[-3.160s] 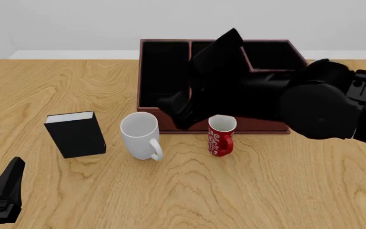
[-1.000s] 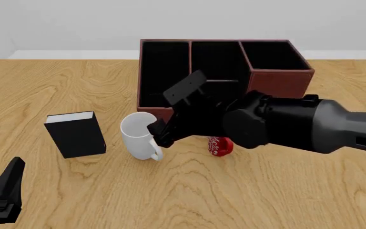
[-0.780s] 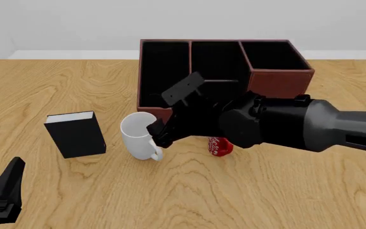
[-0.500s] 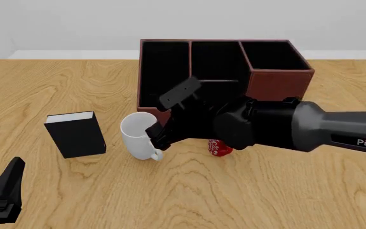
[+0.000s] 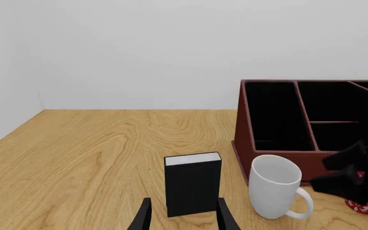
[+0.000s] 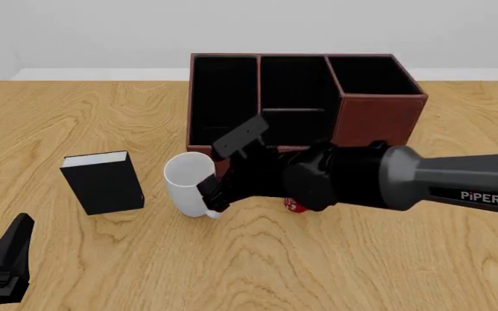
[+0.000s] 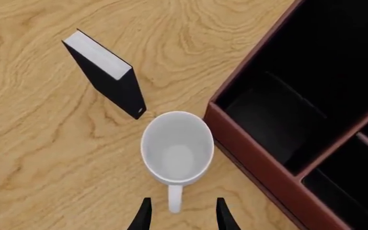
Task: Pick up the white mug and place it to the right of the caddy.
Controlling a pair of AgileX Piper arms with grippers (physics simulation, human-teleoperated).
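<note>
The white mug stands upright on the table just in front of the caddy's left corner, with its handle toward me. My right gripper is low at that handle. In the right wrist view the mug sits straight ahead and its handle reaches in between the two fingers of the open right gripper, which do not touch it. The caddy is beside the mug. My left gripper rests open at the near left edge, far from the mug.
A black book stands left of the mug. A red mug is almost wholly hidden behind my right arm, to the mug's right. The left wrist view shows the book, the caddy and the red mug.
My right arm has come down and forward-left, bringing its open gripper to the white mug's handle and covering more of the red mug. The left arm and the mug have not moved.
</note>
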